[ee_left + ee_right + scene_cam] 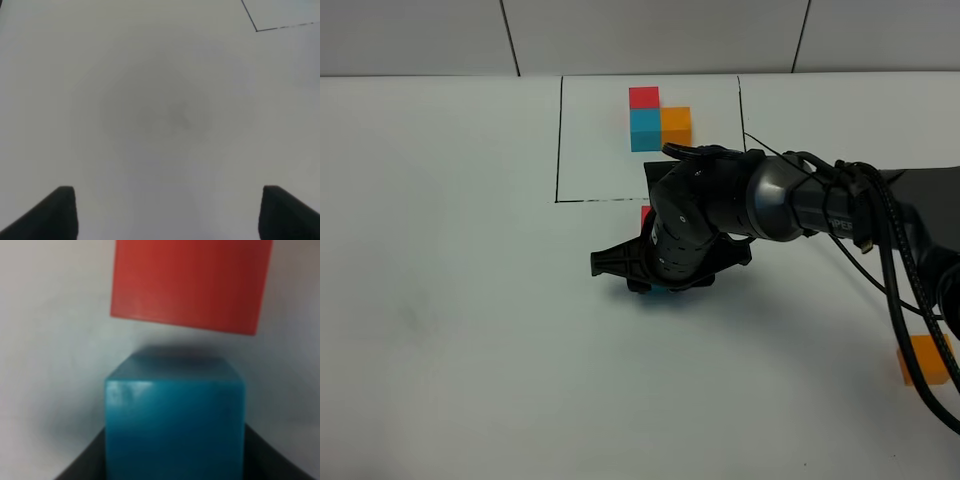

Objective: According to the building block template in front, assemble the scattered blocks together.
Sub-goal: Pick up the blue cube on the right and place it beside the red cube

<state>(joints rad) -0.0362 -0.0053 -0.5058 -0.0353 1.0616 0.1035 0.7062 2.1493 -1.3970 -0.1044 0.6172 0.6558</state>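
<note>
The building block template [655, 120], a joined red, cyan-blue and orange cluster, sits inside the black drawn frame at the back. My right gripper [660, 282] reaches across to the middle and is shut on the scattered cyan-blue block [175, 420], whose edge shows under it in the exterior high view [665, 291]. The scattered red block [190, 282] lies just beyond it with a small gap, partly hidden by the arm [646, 212]. The scattered orange block [923, 360] lies far right. My left gripper [167, 212] is open and empty over bare table.
The black right arm [790, 205] and its cables cross the right half of the table. A corner of the frame line [257, 30] shows in the left wrist view. The left arm is out of the exterior high view.
</note>
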